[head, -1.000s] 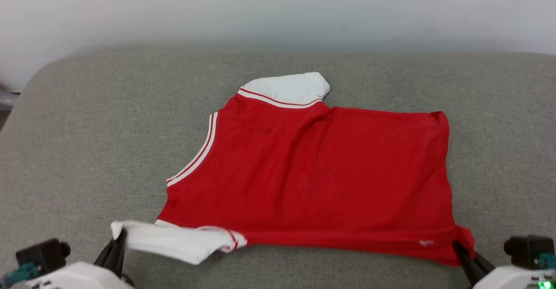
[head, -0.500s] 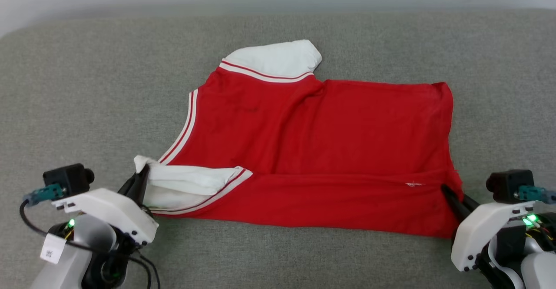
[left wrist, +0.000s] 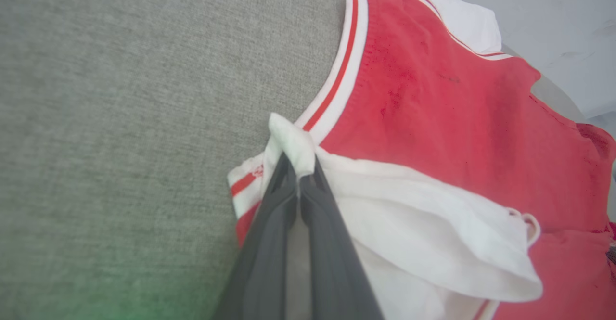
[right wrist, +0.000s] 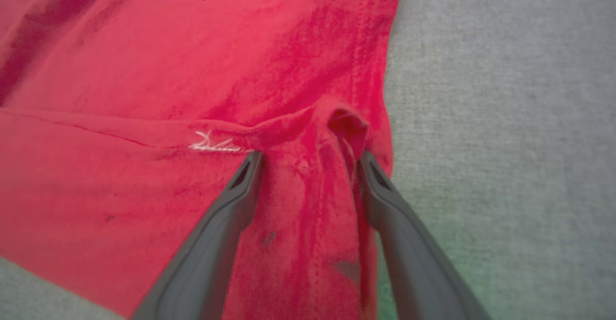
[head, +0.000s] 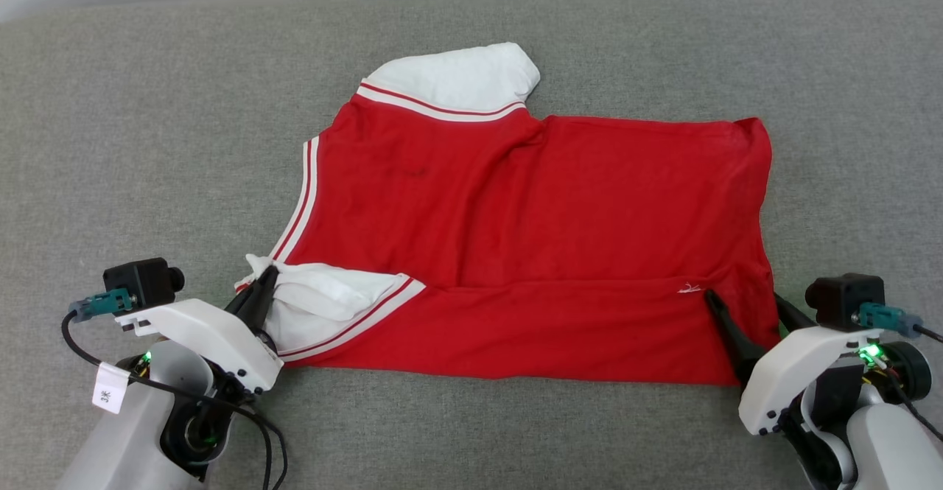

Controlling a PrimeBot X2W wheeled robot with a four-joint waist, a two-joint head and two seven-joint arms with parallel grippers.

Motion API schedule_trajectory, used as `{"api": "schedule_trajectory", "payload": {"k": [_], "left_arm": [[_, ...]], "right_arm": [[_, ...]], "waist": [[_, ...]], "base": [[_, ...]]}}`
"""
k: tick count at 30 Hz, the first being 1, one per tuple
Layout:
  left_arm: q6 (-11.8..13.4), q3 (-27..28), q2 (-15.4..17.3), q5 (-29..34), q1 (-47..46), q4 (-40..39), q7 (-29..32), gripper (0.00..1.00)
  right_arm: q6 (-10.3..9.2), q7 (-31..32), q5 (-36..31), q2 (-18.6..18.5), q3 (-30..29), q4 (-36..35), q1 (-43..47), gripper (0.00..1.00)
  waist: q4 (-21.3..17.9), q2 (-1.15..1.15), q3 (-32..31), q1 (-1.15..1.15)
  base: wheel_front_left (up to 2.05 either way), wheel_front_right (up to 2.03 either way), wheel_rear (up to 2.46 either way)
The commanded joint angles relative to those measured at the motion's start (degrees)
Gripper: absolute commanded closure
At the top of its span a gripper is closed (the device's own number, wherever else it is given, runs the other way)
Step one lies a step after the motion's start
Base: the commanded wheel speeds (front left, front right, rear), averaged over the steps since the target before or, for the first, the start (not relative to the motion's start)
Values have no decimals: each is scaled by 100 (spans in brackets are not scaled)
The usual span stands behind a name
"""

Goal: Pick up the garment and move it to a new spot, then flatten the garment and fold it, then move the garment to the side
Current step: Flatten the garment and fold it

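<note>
1. Your left gripper [left wrist: 299,173], two long dark matte fingers, is clamped on a bunched tip of the near white sleeve [left wrist: 433,243]. Its jaws meet with cloth pinched between them.
2. Your right gripper [right wrist: 310,159] stands spread. Its fingers sit on either side of a raised ridge of red cloth at the hem corner, and they are not pinching it.
3. Both grippers are at the garment [head: 516,210], a red soft-knit jersey shirt with white sleeves and white-and-red striped trim. It lies spread across the middle of the grey, coarse-woven upholstered surface [head: 132,144]. The curved neckline faces the surface's left side and the straight hem faces its right.
4. The garment's near strip is folded over onto the body, which leaves one long straight crease.
5. The head view gives you the whole outline. The other white sleeve [head: 457,77] points toward the surface's far edge.
6. The left wrist view adds the held sleeve's open cuff curling loosely, the ribbed trim, and a pale wall [left wrist: 553,21] beyond.
7. The right wrist view shows the knit grain up close, and a small white stitched mark [right wrist: 214,144] just beside one fingertip.
</note>
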Motion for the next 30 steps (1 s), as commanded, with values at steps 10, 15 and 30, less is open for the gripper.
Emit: {"api": "schedule_trajectory", "payload": {"k": [10,15,30], "left_arm": [[-20,132,53,93,-35,149,-475,0],[132,190,390,268,81,-156,-497,0],[796,-14,1716,-489,834,-2085,2327,0]], "right_arm": [[-10,-1881,-175,211,-209,-56,149,0],[-10,-2112,-504,417,-432,-464,389,0],[-9,-1707,-756,807,-679,-1346,898,0]], "waist": [[31,0,-357,-1],[-18,0,-537,-1],[-189,0,-575,-1]], "base": [[0,0,0],[0,0,0],[0,0,0]]}}
